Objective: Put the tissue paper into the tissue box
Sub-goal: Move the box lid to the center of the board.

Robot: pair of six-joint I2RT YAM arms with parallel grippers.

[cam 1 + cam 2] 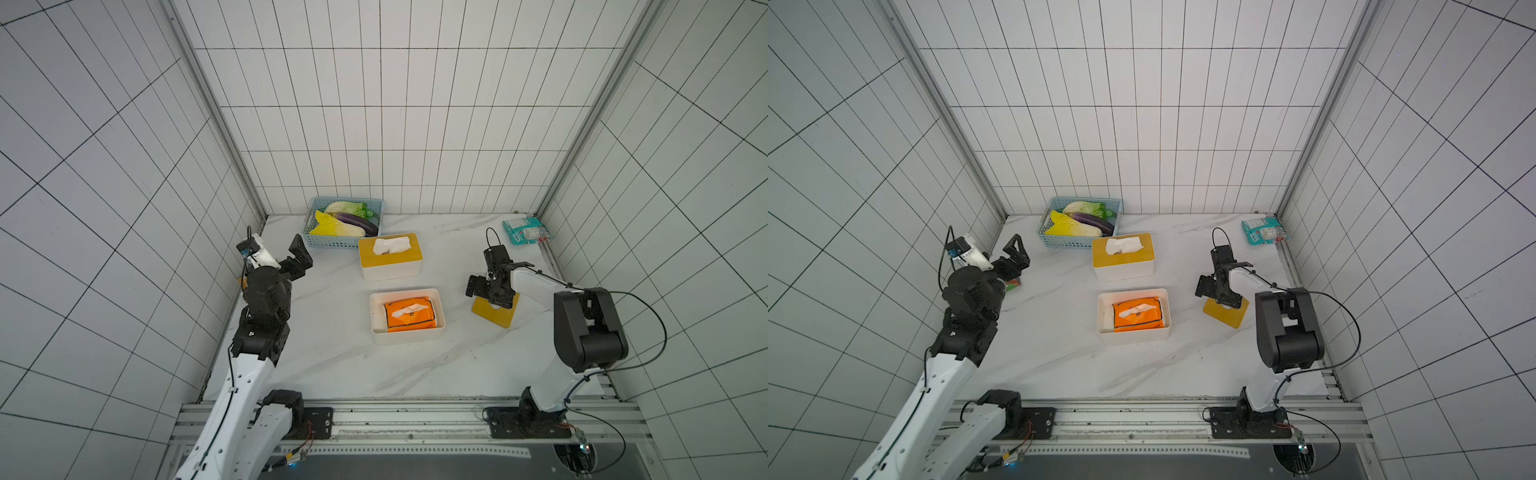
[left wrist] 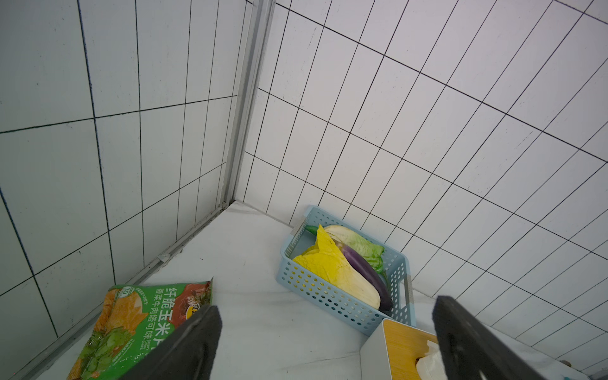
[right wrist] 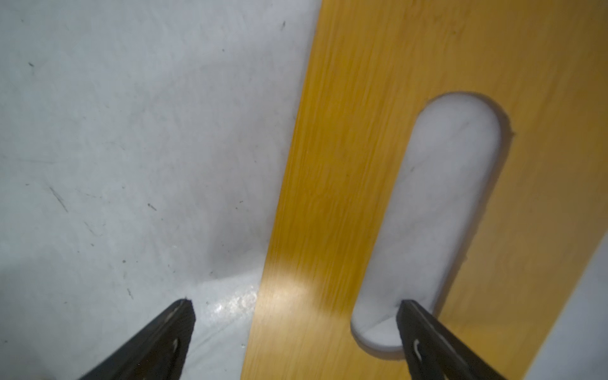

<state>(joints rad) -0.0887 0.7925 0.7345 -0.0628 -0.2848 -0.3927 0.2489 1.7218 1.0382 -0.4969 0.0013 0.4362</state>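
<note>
The tissue paper [image 1: 409, 316] [image 1: 1137, 316] is an orange pack with white tissue at its slit. It lies inside the open white tissue box [image 1: 409, 336] [image 1: 1133, 337] mid-table in both top views. The box's yellow lid [image 1: 496, 319] [image 1: 1227, 319] [image 3: 329, 164] lies flat on the table to its right. My right gripper [image 1: 488, 297] [image 1: 1219, 295] [image 3: 296, 306] hangs open just over that lid, one finger off its edge and one at its slot. My left gripper [image 1: 303, 255] [image 1: 1019, 255] [image 2: 325, 311] is open and empty near the left wall.
A second white box with a yellow lid and tissue poking out [image 1: 390, 268] [image 2: 394, 348] stands behind the open one. A blue basket [image 1: 328, 242] [image 2: 329, 296] of vegetables sits at the back. A teal packet [image 1: 525, 230] lies back right, a green snack bag [image 2: 141, 325] by the left wall.
</note>
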